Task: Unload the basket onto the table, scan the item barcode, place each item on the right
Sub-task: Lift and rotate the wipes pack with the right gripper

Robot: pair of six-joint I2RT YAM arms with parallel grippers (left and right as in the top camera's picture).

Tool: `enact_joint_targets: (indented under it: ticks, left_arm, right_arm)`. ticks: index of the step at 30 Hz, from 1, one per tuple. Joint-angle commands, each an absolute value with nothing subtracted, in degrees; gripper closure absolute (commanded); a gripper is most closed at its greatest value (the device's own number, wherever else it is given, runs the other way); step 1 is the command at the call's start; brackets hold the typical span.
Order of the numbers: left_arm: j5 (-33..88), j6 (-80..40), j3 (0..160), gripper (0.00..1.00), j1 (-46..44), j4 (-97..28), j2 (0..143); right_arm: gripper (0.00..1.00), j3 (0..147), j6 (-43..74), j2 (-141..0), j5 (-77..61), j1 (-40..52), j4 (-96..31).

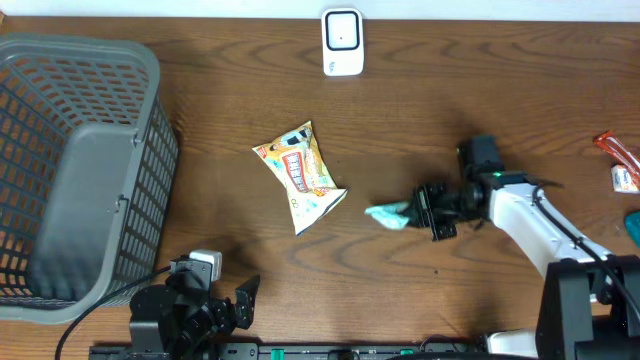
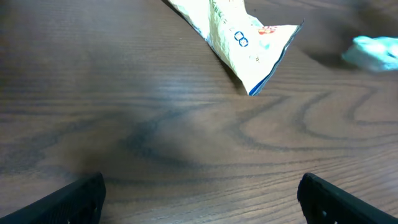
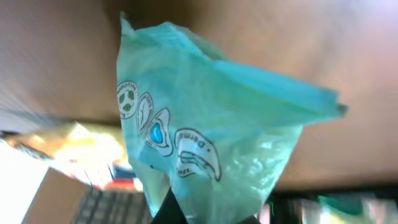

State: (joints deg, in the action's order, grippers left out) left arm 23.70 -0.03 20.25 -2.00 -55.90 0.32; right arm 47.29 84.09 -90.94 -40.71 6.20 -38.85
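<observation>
Overhead, right end effector [image 1: 413, 211] clamps a crinkly teal plastic packet [image 1: 387, 215]; left end effector [image 2: 200, 196] gapes wide, empty.

Soft even light; right wrist view blurred around the teal packet [image 3: 211, 143].

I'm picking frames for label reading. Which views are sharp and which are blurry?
Overhead: sharp and evenly lit, the snack bag crisp. Left wrist: snack bag fairly sharp, teal packet a soft blur at the right edge. Right wrist: teal packet close, its print clear, everything behind it smeared.
</observation>
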Motion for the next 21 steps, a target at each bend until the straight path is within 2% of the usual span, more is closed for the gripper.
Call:
enact_joint_targets:
  ticks: [1,2,5,8,15,19,21]
  left_arm:
    - [24.2,-0.1,20.3,0.01,-2.2,-56.6,0.3]
    - [24.2,-0.1,20.3,0.01,-2.2,-56.6,0.3]
    - [24.2,-0.1,20.3,0.01,-2.2,-56.6,0.3]
    - [24.2,-0.1,20.3,0.02,-2.2,-56.6,0.3]
    - [24.2,-0.1,20.3,0.01,-2.2,-56.6,0.3]
    - [24.2,-0.1,20.3,0.02,-2.2,-56.6,0.3]
    - [24.2,-0.1,20.3,0.02,-2.2,-56.6,0.3]
  right_arm:
    - [0.95,47.1,75.5,-90.0,-59.5,5.2,-45.9]
    - [0.98,47.1,73.8,-90.0,-61.6,5.3,-47.7]
    - [0.98,47.1,71.9,-90.0,-64.4,5.2,-51.2]
    - [0.99,47.1,75.5,-90.0,-64.0,4.8,-52.1]
    - [0.98,47.1,97.2,-90.0,-64.8,4.7,-50.5]
    - [0.99,47.1,115.5,-90.0,-61.1,4.7,-44.9]
    - [0.99,47.1,117.4,-90.2,-58.7,4.2,-39.3]
